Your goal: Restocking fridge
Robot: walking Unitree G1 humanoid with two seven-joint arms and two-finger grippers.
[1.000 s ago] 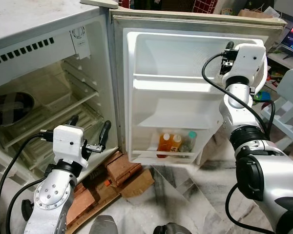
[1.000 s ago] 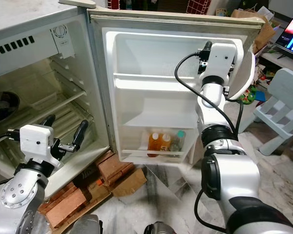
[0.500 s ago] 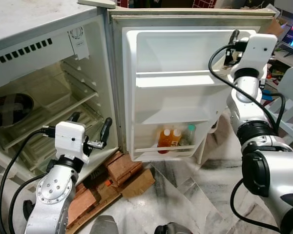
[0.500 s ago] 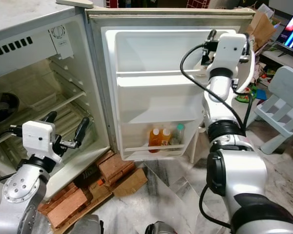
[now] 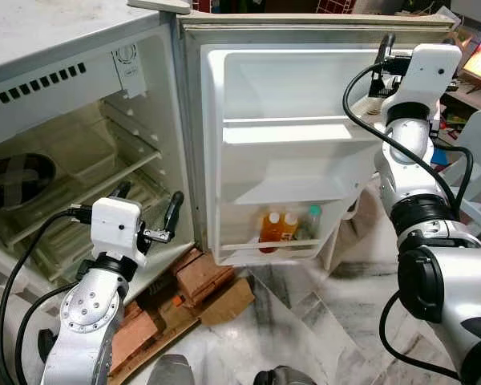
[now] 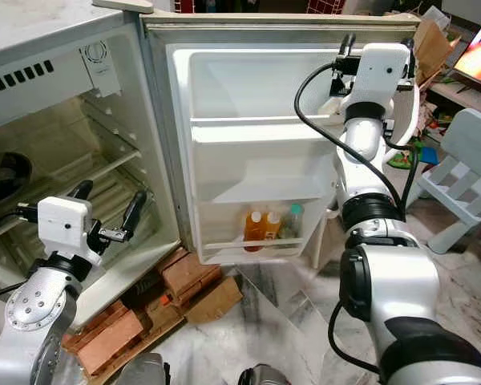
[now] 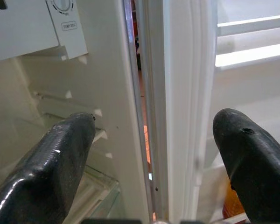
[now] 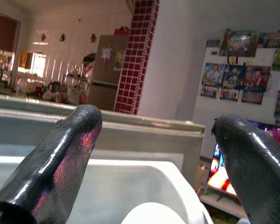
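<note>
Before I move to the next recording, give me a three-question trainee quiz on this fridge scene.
1. True or false: the fridge door stands open.
2. Which door shelf holds the bottles: A top, B middle, C bottom?
3. Fill in: the right gripper is raised beside the door's upper ____ corner; the left gripper sits low before the fridge's open compartment.

Key: 1 true; 2 C; 3 outer.

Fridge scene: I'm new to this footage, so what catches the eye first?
The open fridge door, nearly bare, with bottles in its bottom shelf and a white item on the upper one. The right pincer is raised at the door's upper edge, open. The left pincer hangs open, low before the fridge's shelves.
</note>
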